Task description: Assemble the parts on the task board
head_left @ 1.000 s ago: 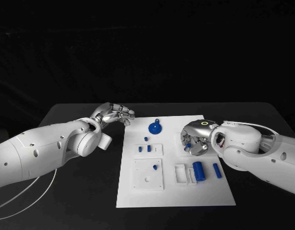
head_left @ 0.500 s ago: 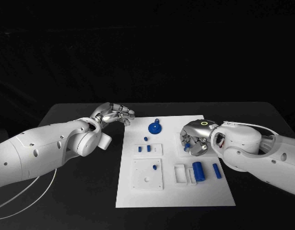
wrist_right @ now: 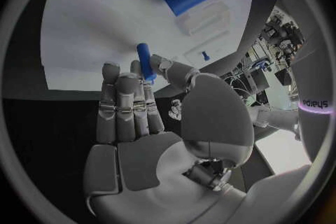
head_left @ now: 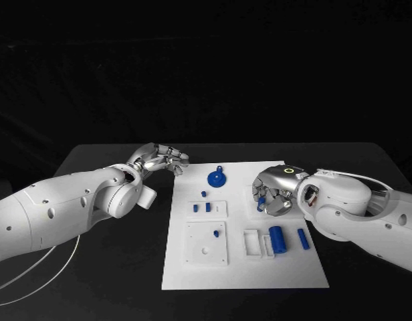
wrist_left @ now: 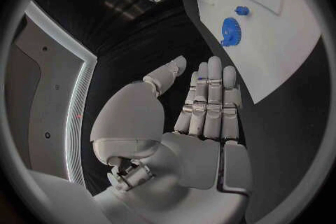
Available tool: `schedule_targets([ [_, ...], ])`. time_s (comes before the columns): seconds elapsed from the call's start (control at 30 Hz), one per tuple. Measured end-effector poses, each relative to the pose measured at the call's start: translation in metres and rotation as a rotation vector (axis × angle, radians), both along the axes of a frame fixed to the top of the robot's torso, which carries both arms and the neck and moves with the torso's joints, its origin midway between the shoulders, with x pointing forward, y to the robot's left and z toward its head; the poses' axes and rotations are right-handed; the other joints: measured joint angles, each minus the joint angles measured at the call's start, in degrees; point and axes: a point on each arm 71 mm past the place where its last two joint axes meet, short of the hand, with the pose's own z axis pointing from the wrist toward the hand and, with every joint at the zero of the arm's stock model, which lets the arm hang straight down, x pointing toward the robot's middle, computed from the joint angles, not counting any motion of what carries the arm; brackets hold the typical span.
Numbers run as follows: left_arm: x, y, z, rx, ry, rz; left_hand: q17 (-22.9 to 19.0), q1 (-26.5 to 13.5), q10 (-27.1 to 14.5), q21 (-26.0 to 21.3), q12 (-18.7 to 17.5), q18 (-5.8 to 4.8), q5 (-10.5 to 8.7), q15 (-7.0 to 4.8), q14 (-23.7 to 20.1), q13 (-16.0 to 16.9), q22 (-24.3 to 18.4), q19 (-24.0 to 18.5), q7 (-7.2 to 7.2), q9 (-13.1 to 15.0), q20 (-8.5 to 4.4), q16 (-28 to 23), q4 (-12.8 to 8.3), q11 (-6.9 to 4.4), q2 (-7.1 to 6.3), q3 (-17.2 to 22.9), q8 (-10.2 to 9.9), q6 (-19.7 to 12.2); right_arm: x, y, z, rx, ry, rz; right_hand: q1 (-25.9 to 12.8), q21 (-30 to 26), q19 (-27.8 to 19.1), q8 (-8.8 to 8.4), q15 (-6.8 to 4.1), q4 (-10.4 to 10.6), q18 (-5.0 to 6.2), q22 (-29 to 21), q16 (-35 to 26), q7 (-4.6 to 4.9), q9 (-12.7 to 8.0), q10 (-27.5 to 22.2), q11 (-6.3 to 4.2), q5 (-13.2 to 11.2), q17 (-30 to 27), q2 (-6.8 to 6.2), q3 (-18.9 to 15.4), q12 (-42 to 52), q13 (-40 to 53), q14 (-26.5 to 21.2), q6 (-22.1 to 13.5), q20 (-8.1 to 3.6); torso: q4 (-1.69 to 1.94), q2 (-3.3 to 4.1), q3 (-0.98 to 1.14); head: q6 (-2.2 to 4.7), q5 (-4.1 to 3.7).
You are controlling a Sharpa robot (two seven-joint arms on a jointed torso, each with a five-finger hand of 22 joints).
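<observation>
Little has moved; right hand (head_left: 275, 194) fingers pinch blue peg (wrist_right: 145, 61); left hand (head_left: 160, 159) empty, spread.

The task board (head_left: 245, 261) looks like smooth, matt white plastic, and the small blue parts (head_left: 277, 238) on it have a slightly satiny plastic finish. Each robot hand, left (head_left: 160, 159) and right (head_left: 271, 192), shows brushed silver metal. The tabletop (head_left: 100, 267) is matt black.

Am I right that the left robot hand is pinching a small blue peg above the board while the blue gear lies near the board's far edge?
Not quite: the right robot hand pinches the peg, as the right wrist view shows. The gear does lie near the board's far edge.
</observation>
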Motion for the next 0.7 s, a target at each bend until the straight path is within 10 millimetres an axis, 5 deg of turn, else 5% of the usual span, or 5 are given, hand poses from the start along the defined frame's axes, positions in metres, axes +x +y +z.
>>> schedule_targets([
  [0.7,0.0,-0.003,0.0,-0.004,0.001,-0.005,0.3,-0.3,0.0,0.0,0.0,-0.01,0.0,0.0,0.0,0.0,0.1,0.0,0.21,0.0,0.0,-0.2,0.3,0.0,-0.31,0.0,0.0,-0.2,-0.038,0.057,0.017,0.183,-0.029,0.181,0.0,0.4,0.0,0.1,-0.2,-0.1,0.0,0.0,0.2,-0.17,0.3,0.1,-0.11,0.2,0.4,0.0,0.4,0.6,0.0,0.0,0.2,-0.01,-0.06,-0.01,0.05,0.01,0.68],
])
